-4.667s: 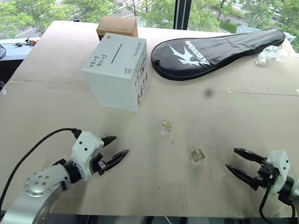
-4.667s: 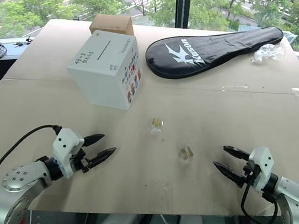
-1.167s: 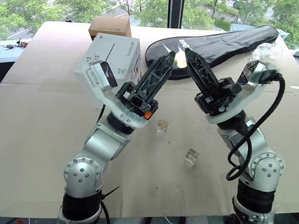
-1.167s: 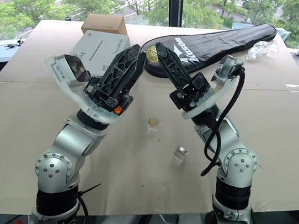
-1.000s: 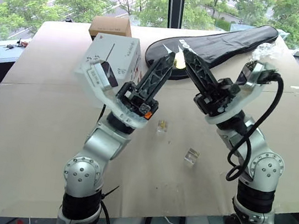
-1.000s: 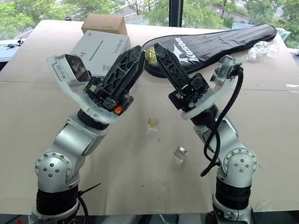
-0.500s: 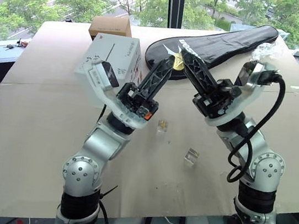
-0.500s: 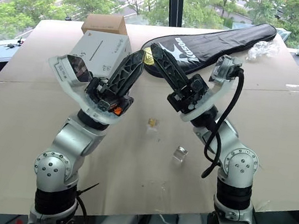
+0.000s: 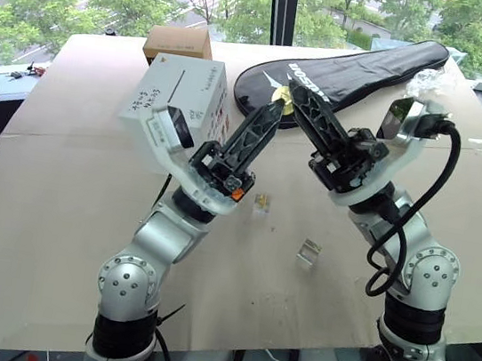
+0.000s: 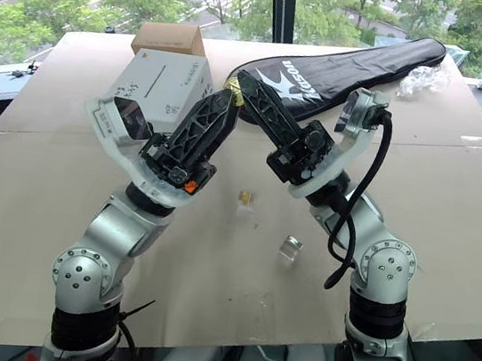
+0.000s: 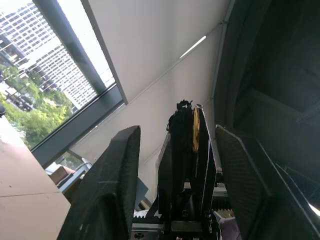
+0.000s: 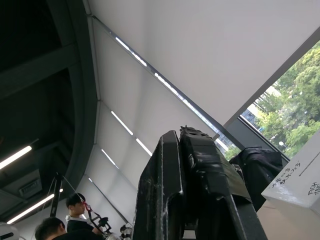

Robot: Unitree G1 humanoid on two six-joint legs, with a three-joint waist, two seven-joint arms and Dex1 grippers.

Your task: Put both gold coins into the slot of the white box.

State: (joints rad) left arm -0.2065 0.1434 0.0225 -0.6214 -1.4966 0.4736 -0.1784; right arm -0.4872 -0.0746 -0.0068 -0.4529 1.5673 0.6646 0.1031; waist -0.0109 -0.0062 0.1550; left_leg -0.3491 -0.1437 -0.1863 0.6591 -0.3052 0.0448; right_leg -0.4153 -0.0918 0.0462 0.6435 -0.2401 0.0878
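Left wrist view: the left hand (image 9: 267, 120) is spread around the right hand (image 9: 289, 90), which is pressed together on a thin gold piece (image 11: 196, 129), probably to pass it over. One gold coin lies mid-table. The white box (image 9: 180, 105), slot (image 9: 178, 86) upward, stands toward the far left corner.

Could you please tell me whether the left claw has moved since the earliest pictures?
Yes. The left claw has risen from low near the table's front edge and now stands raised, to the right of the white box in the head view.
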